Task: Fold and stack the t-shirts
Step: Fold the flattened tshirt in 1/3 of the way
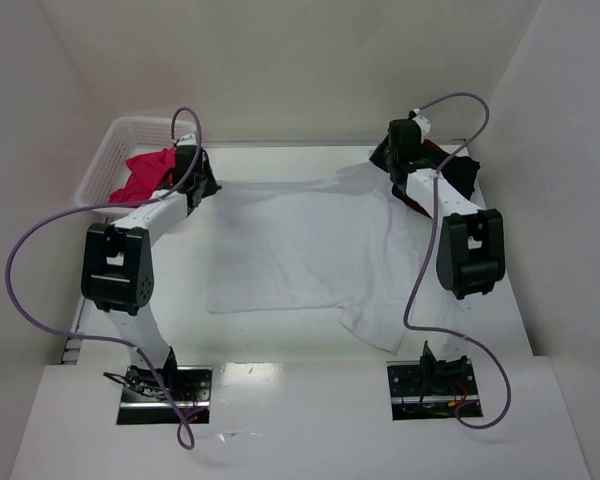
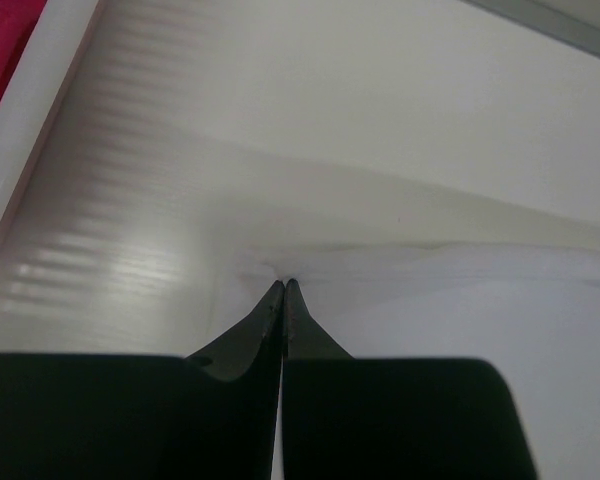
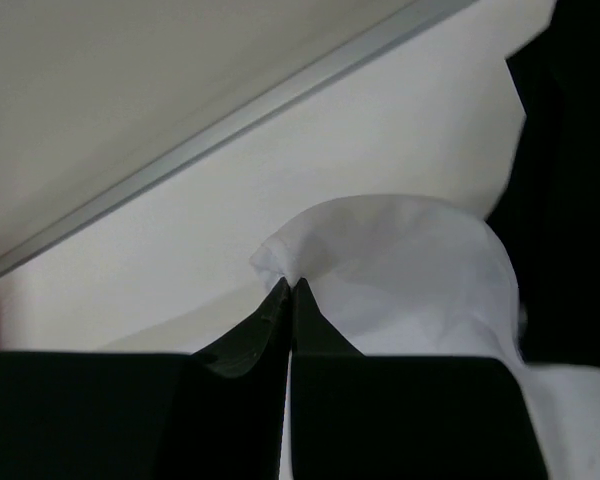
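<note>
A white t-shirt (image 1: 300, 250) lies spread across the middle of the table, one sleeve (image 1: 375, 325) pointing toward the near right. My left gripper (image 1: 202, 186) is shut on the shirt's far left corner (image 2: 280, 272), the cloth pinched at the fingertips. My right gripper (image 1: 392, 172) is shut on the far right corner, where the white cloth (image 3: 380, 260) bunches up over the fingertips. A bright pink t-shirt (image 1: 145, 172) sits in the white basket (image 1: 110, 150) at the far left. A black t-shirt (image 1: 462, 172) lies at the far right, behind the right arm.
White walls close in the table on the left, back and right. The basket's rim (image 2: 30, 110) is close to the left gripper. Purple cables (image 1: 40, 300) loop off both arms. The arm bases (image 1: 165, 385) stand at the near edge.
</note>
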`<state>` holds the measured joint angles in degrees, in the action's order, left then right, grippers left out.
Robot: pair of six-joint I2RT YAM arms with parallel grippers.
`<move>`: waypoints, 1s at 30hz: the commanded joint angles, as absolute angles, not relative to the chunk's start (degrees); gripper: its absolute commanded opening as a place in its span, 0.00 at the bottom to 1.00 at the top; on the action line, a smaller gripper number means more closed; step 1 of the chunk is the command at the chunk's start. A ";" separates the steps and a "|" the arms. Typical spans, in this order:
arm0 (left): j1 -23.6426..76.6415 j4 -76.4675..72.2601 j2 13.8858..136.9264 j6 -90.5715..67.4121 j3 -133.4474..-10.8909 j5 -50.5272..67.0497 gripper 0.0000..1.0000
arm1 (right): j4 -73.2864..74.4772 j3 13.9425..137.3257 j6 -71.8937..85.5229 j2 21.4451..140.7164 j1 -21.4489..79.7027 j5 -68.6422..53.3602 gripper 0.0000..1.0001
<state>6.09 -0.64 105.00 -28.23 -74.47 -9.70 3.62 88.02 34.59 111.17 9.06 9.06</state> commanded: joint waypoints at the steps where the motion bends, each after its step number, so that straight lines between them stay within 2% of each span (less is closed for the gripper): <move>1: 5.62 -2.46 98.22 -27.77 -69.40 -8.79 0.00 | -0.68 79.50 35.83 100.95 8.79 9.58 0.00; 10: 5.62 -1.32 92.88 -30.76 -59.18 -9.32 0.00 | -3.96 59.65 41.57 90.51 8.79 6.07 0.00; 30: 5.62 -0.18 88.95 -31.82 -54.05 -4.92 0.00 | 2.99 39.46 49.66 75.31 8.79 14.24 0.00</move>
